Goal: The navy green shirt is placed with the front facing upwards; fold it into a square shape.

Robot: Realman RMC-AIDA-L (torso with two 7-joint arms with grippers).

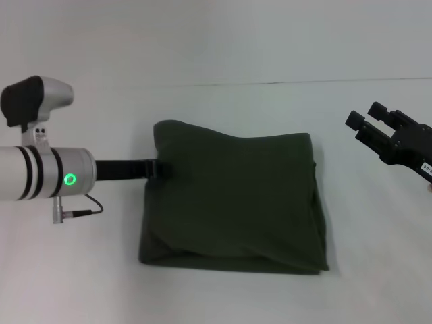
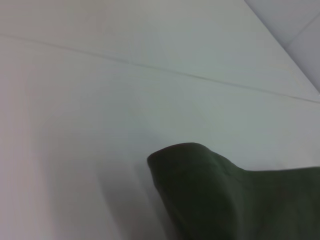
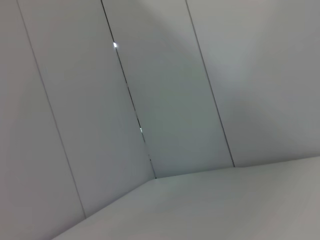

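Note:
The navy green shirt (image 1: 236,199) lies folded into a rough square block in the middle of the white table (image 1: 223,290); no lettering or neckline shows. My left gripper (image 1: 155,168) reaches in from the left and meets the shirt's left edge, where the cloth bulges up a little. In the left wrist view a rounded, raised corner of the shirt (image 2: 215,195) stands above the table. My right gripper (image 1: 369,119) hangs off to the shirt's right, well apart from it, open with nothing between its fingers.
The white table surface (image 1: 81,283) surrounds the shirt on all sides. A thin seam line (image 1: 270,84) crosses the table behind the shirt. The right wrist view shows only pale wall panels (image 3: 165,100) and a strip of table.

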